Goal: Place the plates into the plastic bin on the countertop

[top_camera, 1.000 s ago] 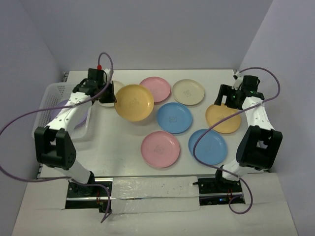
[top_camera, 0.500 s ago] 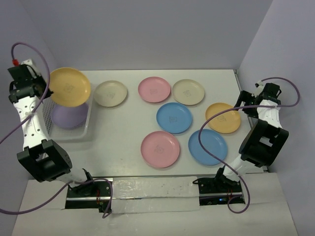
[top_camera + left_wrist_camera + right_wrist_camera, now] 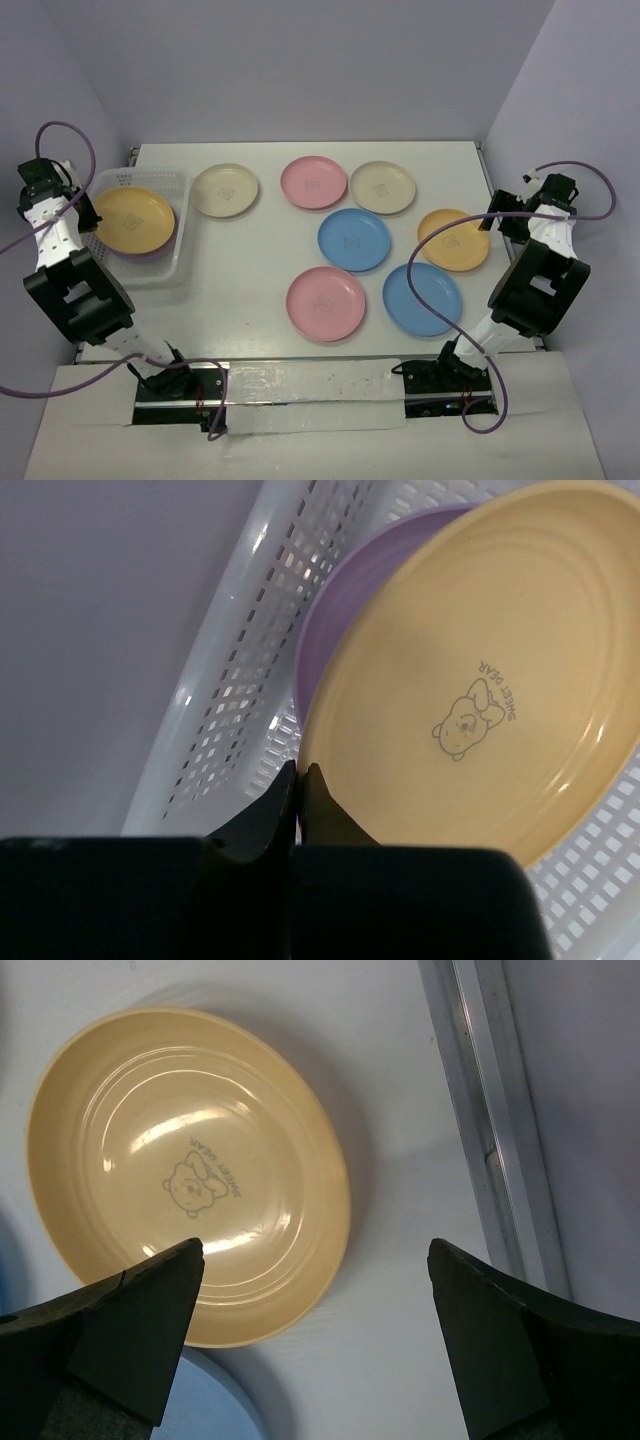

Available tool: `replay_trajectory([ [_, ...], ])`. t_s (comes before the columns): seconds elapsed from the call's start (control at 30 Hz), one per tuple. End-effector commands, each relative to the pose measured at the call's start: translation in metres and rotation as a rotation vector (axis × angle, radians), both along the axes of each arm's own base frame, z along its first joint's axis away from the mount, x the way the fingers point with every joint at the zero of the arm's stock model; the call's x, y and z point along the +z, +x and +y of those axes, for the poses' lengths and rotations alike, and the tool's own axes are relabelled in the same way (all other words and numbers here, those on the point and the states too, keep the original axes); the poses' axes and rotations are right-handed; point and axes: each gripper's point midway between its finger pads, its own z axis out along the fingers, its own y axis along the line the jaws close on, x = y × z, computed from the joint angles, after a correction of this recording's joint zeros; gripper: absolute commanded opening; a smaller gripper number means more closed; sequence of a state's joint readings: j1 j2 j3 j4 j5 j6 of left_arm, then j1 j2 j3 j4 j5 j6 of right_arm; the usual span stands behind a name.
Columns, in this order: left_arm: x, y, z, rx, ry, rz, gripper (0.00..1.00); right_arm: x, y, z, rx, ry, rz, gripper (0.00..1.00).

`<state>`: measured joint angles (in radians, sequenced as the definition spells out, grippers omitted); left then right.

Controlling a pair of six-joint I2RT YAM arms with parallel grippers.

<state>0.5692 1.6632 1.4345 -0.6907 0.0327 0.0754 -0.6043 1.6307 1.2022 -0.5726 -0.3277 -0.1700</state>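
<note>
— Plates (image 3: 353, 239), counted: how many?
— Nine: seven on the countertop (image 3: 250, 270) (two pink, two blue, two cream, one yellow-orange) and two in the plastic bin (image 3: 118, 178)
— Which two?
— A yellow-orange plate (image 3: 480, 680) lying over a purple plate (image 3: 340, 610); half a second ago it hung above the bin's far end. Left gripper (image 3: 300, 770) pinches its rim; right gripper (image 3: 315, 1260) gapes over the other yellow-orange plate (image 3: 190, 1180)

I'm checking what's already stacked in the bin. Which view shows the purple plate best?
Left wrist: the purple plate shows as a broad crescent beneath the yellow plate inside the bin. Top external shows only a thin purple sliver; right wrist misses it.
</note>
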Motion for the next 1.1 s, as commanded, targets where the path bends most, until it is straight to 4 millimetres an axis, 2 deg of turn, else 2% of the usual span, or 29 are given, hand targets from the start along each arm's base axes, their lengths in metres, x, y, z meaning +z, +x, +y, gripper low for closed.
replay_trajectory([
  [0.0, 0.007, 0.025, 0.006, -0.039, 0.031, -0.060, 0.01, -0.004, 0.000, -0.003, 0.017, 0.017, 0.013, 1.00],
  [0.03, 0.004, 0.026, 0.006, -0.042, 0.028, -0.054, 0.07, -0.005, 0.000, -0.002, 0.021, 0.020, 0.016, 1.00],
  [0.1, 0.002, 0.029, 0.006, -0.050, 0.019, -0.050, 0.32, -0.007, 0.000, -0.002, 0.027, 0.024, 0.019, 1.00],
  [0.17, 0.010, 0.031, 0.004, -0.059, 0.024, -0.075, 0.64, -0.009, 0.001, -0.001, 0.039, 0.027, 0.022, 1.00],
  [0.2, 0.017, 0.033, 0.002, -0.066, 0.034, -0.095, 0.75, -0.010, 0.001, -0.001, 0.041, 0.028, 0.023, 1.00],
  [0.23, 0.023, 0.034, 0.002, -0.072, 0.044, -0.110, 0.80, -0.011, 0.001, -0.001, 0.045, 0.029, 0.024, 1.00],
  [0.5, 0.090, 0.041, -0.025, -0.154, 0.099, -0.254, 0.83, -0.032, 0.005, 0.000, 0.073, 0.067, 0.049, 0.97],
  [0.73, 0.134, 0.044, -0.048, -0.220, 0.080, -0.360, 0.87, -0.063, 0.005, 0.000, 0.087, 0.092, 0.092, 0.90],
  [0.87, 0.145, 0.045, -0.057, -0.240, 0.089, -0.381, 0.87, -0.077, 0.006, -0.002, 0.089, 0.089, 0.110, 0.76],
  [0.93, 0.145, 0.047, -0.061, -0.247, 0.087, -0.383, 0.87, -0.084, 0.007, -0.001, 0.092, 0.092, 0.116, 0.64],
  [1.07, 0.140, 0.049, -0.068, -0.257, 0.061, -0.370, 0.87, -0.095, 0.009, 0.012, 0.116, 0.101, 0.131, 0.58],
])
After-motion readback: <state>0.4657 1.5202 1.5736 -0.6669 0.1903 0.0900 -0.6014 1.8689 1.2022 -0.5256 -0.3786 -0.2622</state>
